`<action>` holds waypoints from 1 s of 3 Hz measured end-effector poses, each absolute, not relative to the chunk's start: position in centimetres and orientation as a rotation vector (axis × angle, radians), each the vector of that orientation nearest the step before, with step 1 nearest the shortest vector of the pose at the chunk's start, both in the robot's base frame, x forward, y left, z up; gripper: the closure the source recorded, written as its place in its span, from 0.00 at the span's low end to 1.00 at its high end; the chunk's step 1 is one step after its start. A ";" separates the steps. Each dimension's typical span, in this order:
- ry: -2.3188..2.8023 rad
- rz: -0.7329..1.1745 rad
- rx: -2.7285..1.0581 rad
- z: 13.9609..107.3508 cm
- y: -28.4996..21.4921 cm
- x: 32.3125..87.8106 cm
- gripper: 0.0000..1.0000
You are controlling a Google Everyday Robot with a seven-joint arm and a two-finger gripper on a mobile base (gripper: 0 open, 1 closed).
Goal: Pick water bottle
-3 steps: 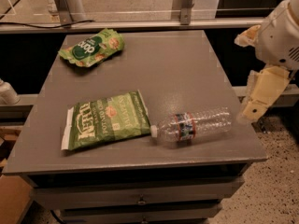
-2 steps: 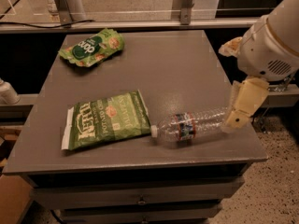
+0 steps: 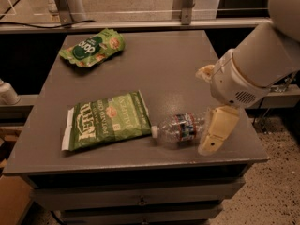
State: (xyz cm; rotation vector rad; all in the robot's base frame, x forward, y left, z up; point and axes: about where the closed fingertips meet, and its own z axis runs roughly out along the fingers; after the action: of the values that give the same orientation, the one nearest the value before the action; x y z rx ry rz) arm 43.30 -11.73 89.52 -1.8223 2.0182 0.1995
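The gripper [image 3: 208, 110] hangs with fingers spread wide, one beside the water bottle [image 3: 180, 128].

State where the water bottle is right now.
In the camera view the water bottle lies on its side near the front edge of the table, cap toward the green Kettle chip bag, with the gripper at its base end.

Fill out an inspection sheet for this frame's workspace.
Surface: grey table top, set over drawers.
Job's things: water bottle lying on its side near the front edge, white cap toward the large green chip bag.
Clutter: large green chip bag at front left; small green snack bag at far left.
Grippers: claw at the bottle's base end, low over the table.
Cables: dark cable behind the table, upper left.
Surroundings: metal rail behind; speckled floor at right.
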 end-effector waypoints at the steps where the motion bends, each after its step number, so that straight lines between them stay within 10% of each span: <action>1: 2.004 0.208 -1.848 87.4 -10.6 43.0 0.00; 3: 2.030 0.205 -1.863 84.5 -9.5 43.4 0.00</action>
State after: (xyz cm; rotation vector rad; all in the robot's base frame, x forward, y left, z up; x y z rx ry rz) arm 43.37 -9.49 84.48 -1.8629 2.0300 0.2055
